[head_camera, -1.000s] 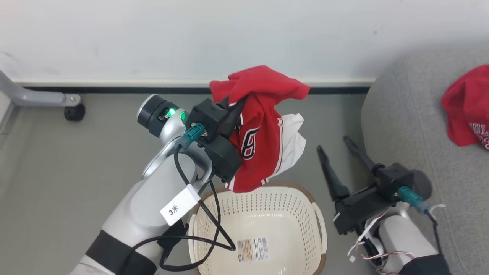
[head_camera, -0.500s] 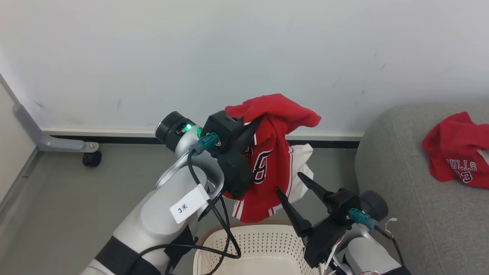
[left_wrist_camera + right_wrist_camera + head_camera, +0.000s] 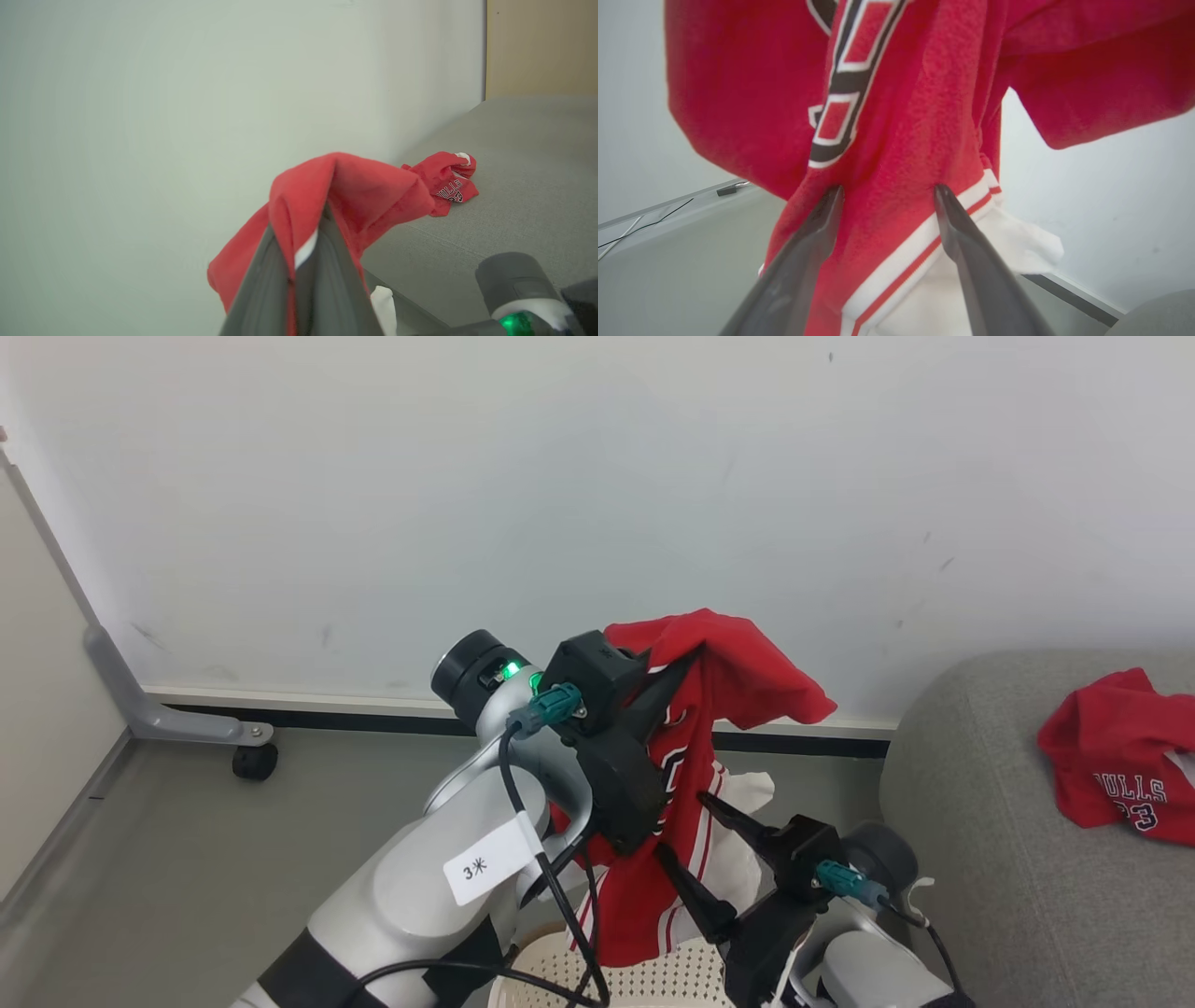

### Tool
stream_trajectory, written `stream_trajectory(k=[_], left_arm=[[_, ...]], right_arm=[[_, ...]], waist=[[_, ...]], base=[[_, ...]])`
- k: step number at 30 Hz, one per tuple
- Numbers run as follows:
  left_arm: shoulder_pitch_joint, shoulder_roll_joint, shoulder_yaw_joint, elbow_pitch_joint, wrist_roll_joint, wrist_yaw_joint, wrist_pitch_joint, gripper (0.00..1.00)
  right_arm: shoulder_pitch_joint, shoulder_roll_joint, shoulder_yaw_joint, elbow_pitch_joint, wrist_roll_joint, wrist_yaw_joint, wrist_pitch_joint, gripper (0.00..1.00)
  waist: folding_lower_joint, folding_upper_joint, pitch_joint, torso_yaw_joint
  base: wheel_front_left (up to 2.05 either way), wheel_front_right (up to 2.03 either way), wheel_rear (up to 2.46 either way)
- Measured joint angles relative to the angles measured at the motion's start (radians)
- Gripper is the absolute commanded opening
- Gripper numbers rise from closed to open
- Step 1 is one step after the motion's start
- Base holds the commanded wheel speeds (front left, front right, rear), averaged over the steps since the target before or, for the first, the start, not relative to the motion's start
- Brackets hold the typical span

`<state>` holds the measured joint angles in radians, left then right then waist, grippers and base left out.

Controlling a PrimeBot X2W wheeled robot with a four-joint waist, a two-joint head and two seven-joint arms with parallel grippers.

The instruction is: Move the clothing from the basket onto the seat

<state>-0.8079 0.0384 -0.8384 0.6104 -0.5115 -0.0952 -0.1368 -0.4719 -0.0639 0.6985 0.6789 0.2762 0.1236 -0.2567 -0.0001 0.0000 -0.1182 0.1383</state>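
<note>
Head view: left fingers (image 3: 667,683), clamped on the jersey (image 3: 747,686), had lifted it higher above the basket (image 3: 653,982); right fingers (image 3: 747,821), apart, had reached its hanging fabric. Seat (image 3: 980,896) transfer pending.

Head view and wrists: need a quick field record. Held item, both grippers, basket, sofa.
held item: red jersey, hanging from the left gripper
left gripper: shut on the red jersey, raised over the basket
right gripper: open, fingertips at the hanging cloth's lower part, not closed on it
basket: under the jersey's hem, inside mostly out of view
sofa: on the robot's right
second jersey: crumpled on the sofa
</note>
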Motion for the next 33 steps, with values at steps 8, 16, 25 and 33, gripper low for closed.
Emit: stream_trajectory(k=[8, 16, 25, 33], left_arm=[[0.002, 0.001, -0.055, -0.075, -0.062, 0.017, 0.014, 0.00], [0.001, 0.001, -0.069, -0.077, -0.097, 0.041, 0.022, 0.00], [0.040, 0.018, -0.023, 0.001, -0.108, 0.070, 0.022, 1.00], [0.129, 0.044, -0.005, 0.023, -0.121, 0.099, -0.003, 1.00]], right_arm=[[-0.090, 0.001, 0.027, 0.081, 0.051, 0.000, 0.000, 0.56], [-0.147, 0.002, 0.086, 0.106, 0.111, 0.000, 0.000, 0.00], [-0.149, 0.003, 0.087, 0.104, 0.165, 0.000, 0.000, 0.00], [-0.149, -0.027, 0.038, 0.078, 0.173, 0.001, 0.000, 0.00]], waist=[[0.0001, 0.0000, -0.001, 0.027], [0.0001, 0.0000, 0.009, 0.050], [0.0001, 0.0001, 0.008, 0.028], [0.0001, 0.0001, 0.005, -0.031]], base=[[0.00, 0.00, 0.00], [0.00, 0.00, 0.00], [0.00, 0.00, 0.00], [0.00, 0.00, 0.00]])
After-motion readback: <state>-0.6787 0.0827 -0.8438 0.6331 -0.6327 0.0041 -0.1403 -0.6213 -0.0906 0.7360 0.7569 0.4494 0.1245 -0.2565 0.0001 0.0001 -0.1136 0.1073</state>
